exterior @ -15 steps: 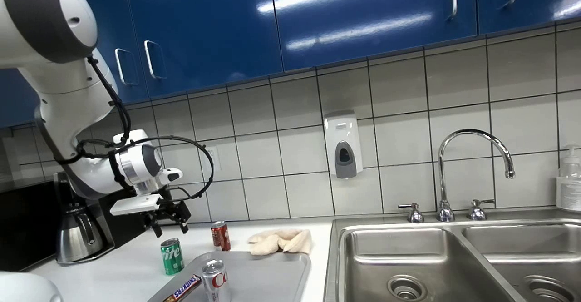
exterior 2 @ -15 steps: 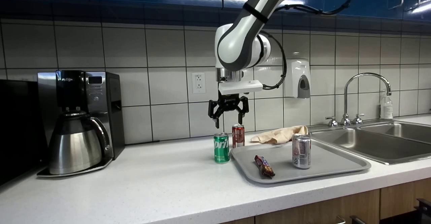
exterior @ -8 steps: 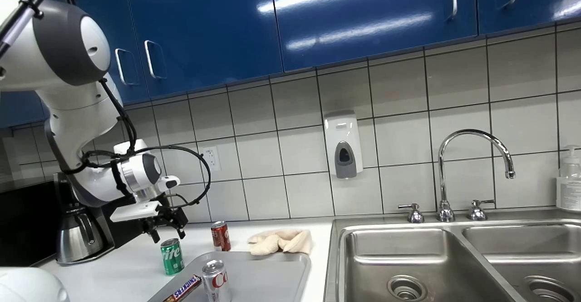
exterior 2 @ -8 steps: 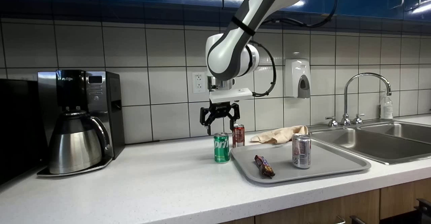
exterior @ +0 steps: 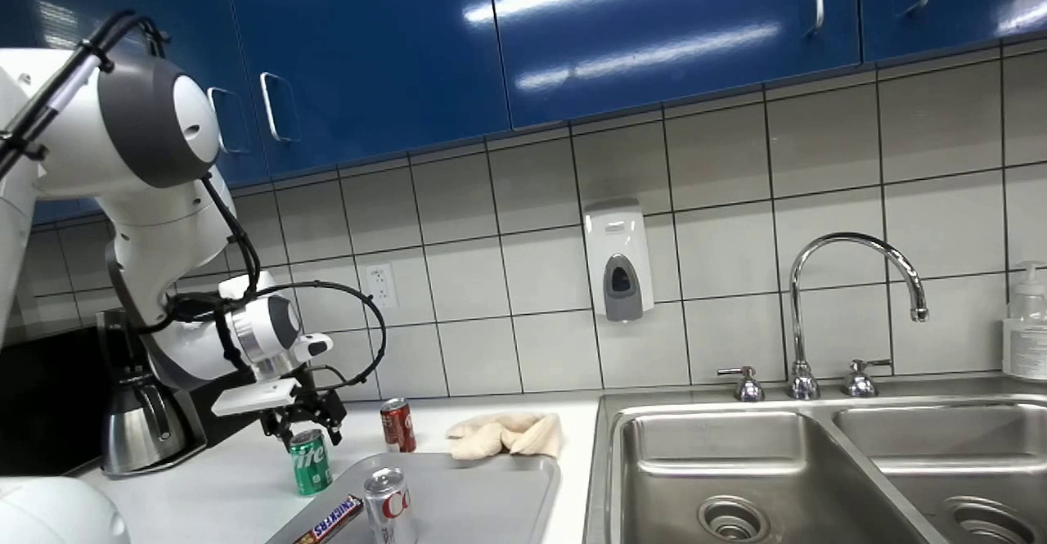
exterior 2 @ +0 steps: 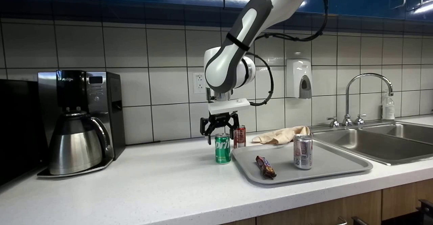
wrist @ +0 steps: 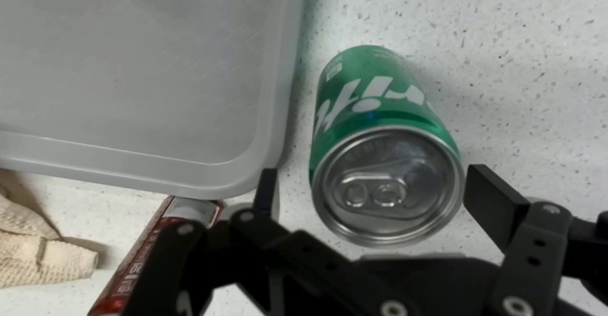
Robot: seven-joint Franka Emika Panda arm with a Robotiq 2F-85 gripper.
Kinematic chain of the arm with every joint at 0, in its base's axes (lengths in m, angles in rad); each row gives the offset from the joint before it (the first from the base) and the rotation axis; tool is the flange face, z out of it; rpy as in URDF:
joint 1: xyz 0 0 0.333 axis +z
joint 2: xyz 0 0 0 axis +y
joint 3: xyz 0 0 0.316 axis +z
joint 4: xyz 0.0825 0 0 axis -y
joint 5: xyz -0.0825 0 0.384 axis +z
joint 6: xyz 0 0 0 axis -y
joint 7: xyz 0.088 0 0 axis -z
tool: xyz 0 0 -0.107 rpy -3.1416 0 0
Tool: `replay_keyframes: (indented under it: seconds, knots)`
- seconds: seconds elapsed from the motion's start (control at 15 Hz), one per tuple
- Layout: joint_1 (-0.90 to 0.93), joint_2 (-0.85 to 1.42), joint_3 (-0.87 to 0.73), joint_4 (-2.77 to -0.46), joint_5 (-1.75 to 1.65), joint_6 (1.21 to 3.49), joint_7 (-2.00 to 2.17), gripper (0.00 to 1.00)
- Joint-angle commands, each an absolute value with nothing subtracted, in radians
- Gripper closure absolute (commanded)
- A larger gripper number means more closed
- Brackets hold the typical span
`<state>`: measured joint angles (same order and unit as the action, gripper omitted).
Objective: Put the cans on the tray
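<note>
The lettering on the coffee maker is too small to read. Right of it I point my gripper straight down, jaws parted wide, arm slanting up rightward. The green can, reading "prit", stands on the counter, its top between my fingers in the wrist view. The red can, print blurred, stands just off the tray, which holds a SNICKERS bar and, farther right, the silver can with red letters.
</note>
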<state>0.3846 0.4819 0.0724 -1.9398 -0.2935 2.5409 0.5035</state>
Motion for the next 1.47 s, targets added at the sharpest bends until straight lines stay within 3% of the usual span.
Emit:
replay_keyframes:
  seconds: [0.0,1.4]
  knots:
    - [0.408,0.503,0.052,-1.901,-0.279,2.500,0.500,0.00]
    - [0.416,0.477,0.051,-1.923,-0.269,2.443,0.501,0.00]
